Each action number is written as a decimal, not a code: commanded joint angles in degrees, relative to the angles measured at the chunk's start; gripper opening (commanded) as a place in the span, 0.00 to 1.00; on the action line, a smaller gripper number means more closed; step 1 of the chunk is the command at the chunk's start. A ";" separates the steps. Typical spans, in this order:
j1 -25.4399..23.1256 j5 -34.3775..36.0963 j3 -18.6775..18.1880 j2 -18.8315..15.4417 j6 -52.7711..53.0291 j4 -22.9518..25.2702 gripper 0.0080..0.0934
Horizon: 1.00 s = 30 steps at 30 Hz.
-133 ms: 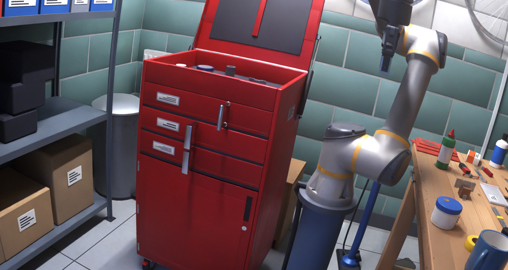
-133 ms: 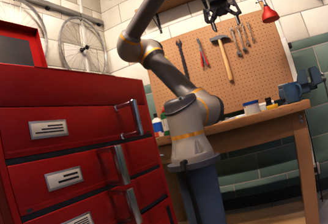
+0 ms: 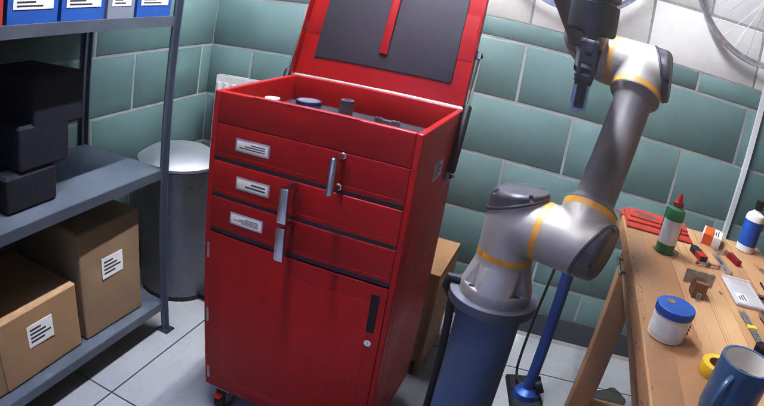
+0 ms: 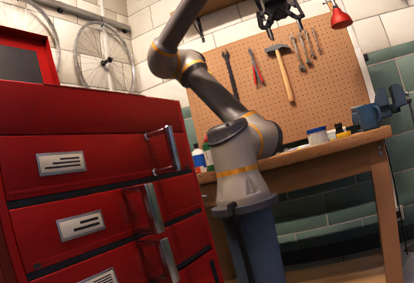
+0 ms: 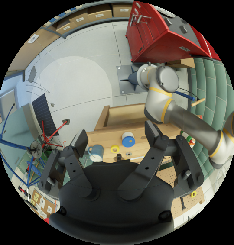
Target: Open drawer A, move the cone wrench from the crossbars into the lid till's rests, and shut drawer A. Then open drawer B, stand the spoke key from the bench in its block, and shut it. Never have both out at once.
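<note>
The red tool chest [image 3: 315, 216] stands left of the arm with its three drawers closed, each with a metal handle, the top one [image 3: 334, 175] [image 4: 166, 149] furthest right. Its lid [image 3: 395, 24] is raised, and the till [image 3: 347, 110] below it holds small items. The cone wrench and the crossbars are hidden inside the drawers. My gripper [image 4: 280, 22] [image 3: 581, 91] hangs high above the wooden bench [image 3: 689, 302], open and empty, far to the right of the chest. Small tools lie on the bench's far end [image 3: 713, 259]; I cannot tell which is the spoke key.
The pegboard [image 4: 285, 76] with a hammer and spanners hangs just behind my gripper, under a shelf. On the bench stand a white jar [image 3: 670, 319], a blue mug [image 3: 740, 377], a tape roll and bottles. Shelving with boxes [image 3: 64, 275] and a bin [image 3: 176, 216] stand left of the chest.
</note>
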State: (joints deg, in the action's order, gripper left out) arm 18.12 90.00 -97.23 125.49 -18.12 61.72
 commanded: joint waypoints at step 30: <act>-0.22 0.19 0.31 -1.07 2.44 -1.22 1.00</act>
State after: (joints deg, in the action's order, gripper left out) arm 17.89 90.19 -96.94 124.47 -15.66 60.46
